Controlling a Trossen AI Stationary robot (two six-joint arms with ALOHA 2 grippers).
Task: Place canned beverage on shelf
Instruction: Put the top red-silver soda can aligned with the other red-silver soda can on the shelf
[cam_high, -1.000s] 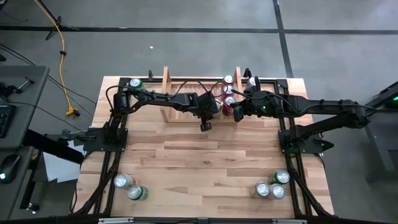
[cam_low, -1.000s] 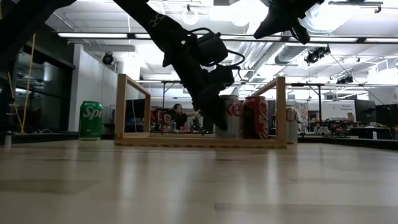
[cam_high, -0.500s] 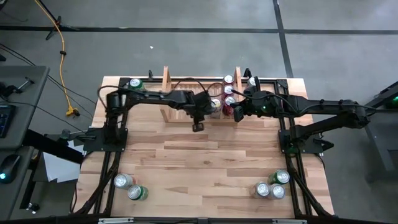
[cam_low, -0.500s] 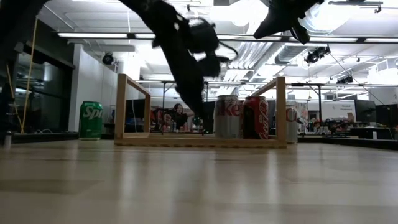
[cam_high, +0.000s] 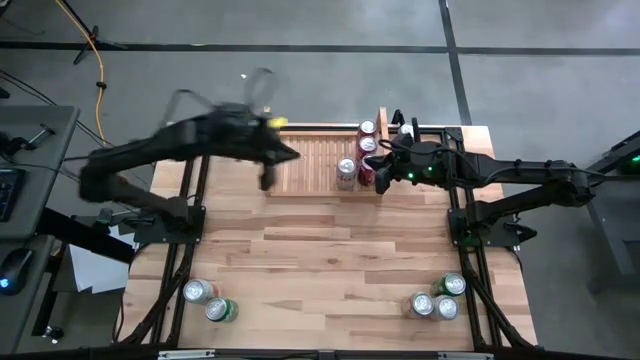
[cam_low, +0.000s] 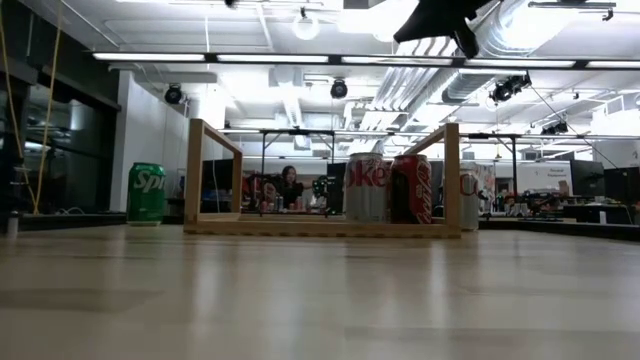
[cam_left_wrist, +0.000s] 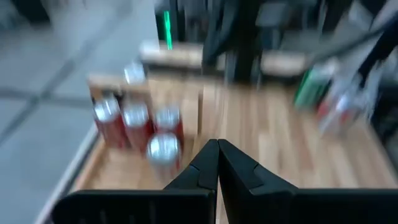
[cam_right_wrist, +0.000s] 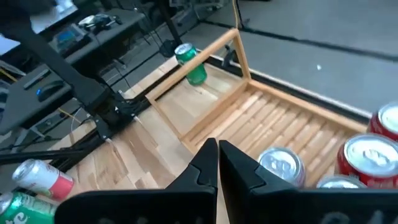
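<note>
The pale wooden shelf (cam_high: 305, 160) stands at the table's far edge. A silver canned beverage (cam_high: 346, 170) stands upright on its slats beside several red cans (cam_high: 368, 146) at the shelf's right end. In the low view the silver can (cam_low: 365, 188) stands left of a red can (cam_low: 410, 188). My left gripper (cam_high: 265, 180) is shut and empty, high above the shelf's left end; it shows shut in its wrist view (cam_left_wrist: 217, 155). My right gripper (cam_right_wrist: 217, 155) is shut and empty, above the shelf's right end (cam_high: 381, 181).
A green can (cam_low: 147, 193) stands left of the shelf at the far edge. Two cans (cam_high: 207, 300) stand at the near left, three cans (cam_high: 438, 298) at the near right. Another can (cam_low: 468, 197) stands beyond the shelf's right board. Bare table lies in the middle.
My left gripper has drawn away from the silver can, gone up and swung toward the table's left, leaving the low view. The silver can stays upright on the shelf beside the red cans.
</note>
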